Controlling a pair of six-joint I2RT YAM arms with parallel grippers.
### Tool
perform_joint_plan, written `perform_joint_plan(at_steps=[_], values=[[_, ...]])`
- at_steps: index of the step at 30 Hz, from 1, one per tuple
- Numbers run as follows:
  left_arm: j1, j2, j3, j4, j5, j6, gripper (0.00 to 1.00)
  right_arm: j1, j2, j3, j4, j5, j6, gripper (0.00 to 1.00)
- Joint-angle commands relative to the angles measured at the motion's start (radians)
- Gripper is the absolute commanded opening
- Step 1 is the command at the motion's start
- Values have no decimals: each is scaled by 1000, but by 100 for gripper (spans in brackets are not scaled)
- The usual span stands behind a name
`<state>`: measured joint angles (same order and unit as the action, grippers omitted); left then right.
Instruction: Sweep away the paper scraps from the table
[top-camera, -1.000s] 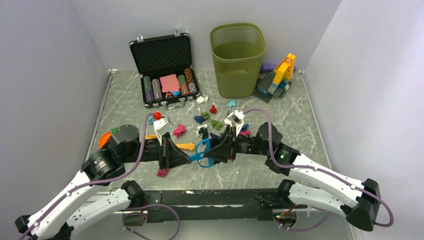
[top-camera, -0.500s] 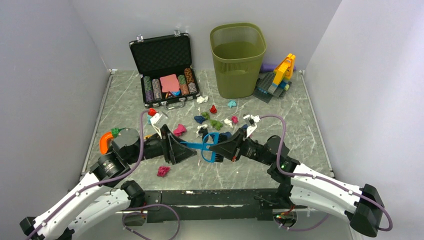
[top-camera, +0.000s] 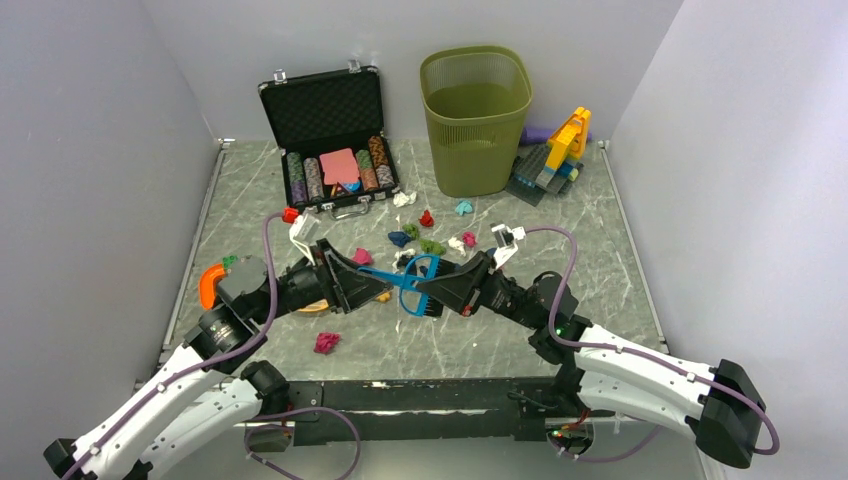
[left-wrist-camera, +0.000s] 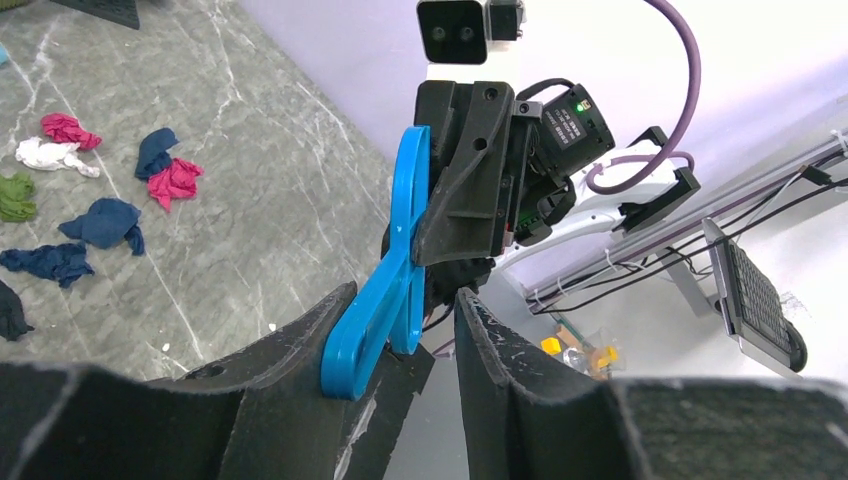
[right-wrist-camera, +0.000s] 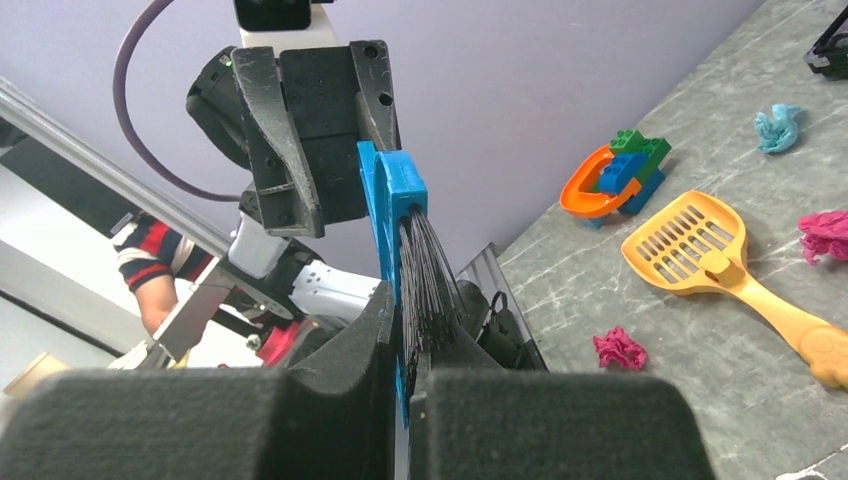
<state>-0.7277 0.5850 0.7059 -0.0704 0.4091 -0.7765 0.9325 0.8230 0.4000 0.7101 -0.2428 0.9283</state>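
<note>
Paper scraps (top-camera: 432, 245) mid-frame look light and soft, so I'd sweep, not pinch: right hand (top-camera: 438, 289) clamps the brush (top-camera: 396, 279) head, left hand (top-camera: 374, 290) gapes around its handle.

A robotics lab test cell: plain pale panels (top-camera: 100, 150) box in a marble-patterned worktop (top-camera: 600, 230) on three sides, and a left arm (top-camera: 170, 400) and a right arm (top-camera: 650, 365), each trailing a purple cable (left-wrist-camera: 688, 90), are bolted to a black rail (top-camera: 420, 400) at its near edge.
</note>
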Motion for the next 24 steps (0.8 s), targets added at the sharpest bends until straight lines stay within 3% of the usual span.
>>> perform_joint_plan(at_steps=[1,14,20,24], values=[[7,-10,-12,63,17,-28,45,0,3,22,46,4,7,0],[10,23,3,103,91,-36,44,2,32,44,30,-67,11,0],[12,30,6,100,117,-34,33,2,24,48,6,-64,1,0],[11,29,8,88,117,-25,32,2,15,52,-16,-55,-8,0]])
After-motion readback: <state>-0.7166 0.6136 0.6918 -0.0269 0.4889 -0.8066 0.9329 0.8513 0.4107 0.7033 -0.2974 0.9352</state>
